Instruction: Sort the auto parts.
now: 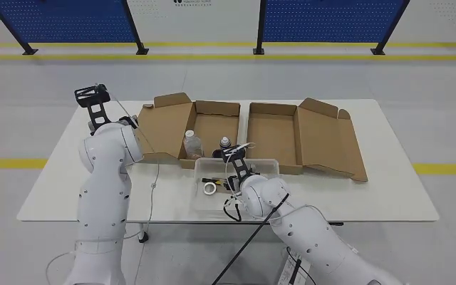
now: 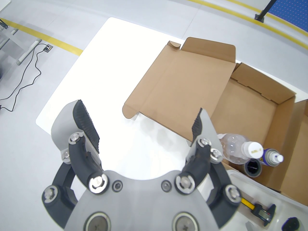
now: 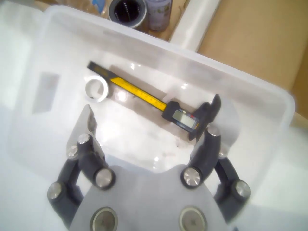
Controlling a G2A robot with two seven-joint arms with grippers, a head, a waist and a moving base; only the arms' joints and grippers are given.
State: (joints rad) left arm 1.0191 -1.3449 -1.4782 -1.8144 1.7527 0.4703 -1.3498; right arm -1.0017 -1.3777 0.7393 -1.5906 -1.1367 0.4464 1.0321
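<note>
Black plastic with a yellow rule, the caliper (image 3: 180,116) lies flat in the clear bin (image 3: 216,66). It looks light, stiff and slippery, best taken at its thick display block. The right hand (image 3: 152,108) hangs above it, spread apart; the left hand (image 2: 139,108) is spread apart too.

I work at a white worktop (image 1: 399,192) with rounded corners, set on a pale grey, faintly glossy floor (image 1: 228,78). Beyond the far edge two yellow lines (image 1: 214,44) run across the floor. Along them stand blue pegboard screens (image 1: 64,20) on black posts with flat feet (image 1: 142,50), and a white panel (image 1: 192,18) fills the gap between two screens. Another yellow stripe (image 1: 28,163) crosses the floor level with the worktop's middle, showing past both short edges. Off the left edge a black cable (image 2: 37,67) snakes over the floor from a floor socket (image 2: 48,48), near a grey metal frame leg (image 2: 28,51). The light is even and bright, glaring off the worktop.
</note>
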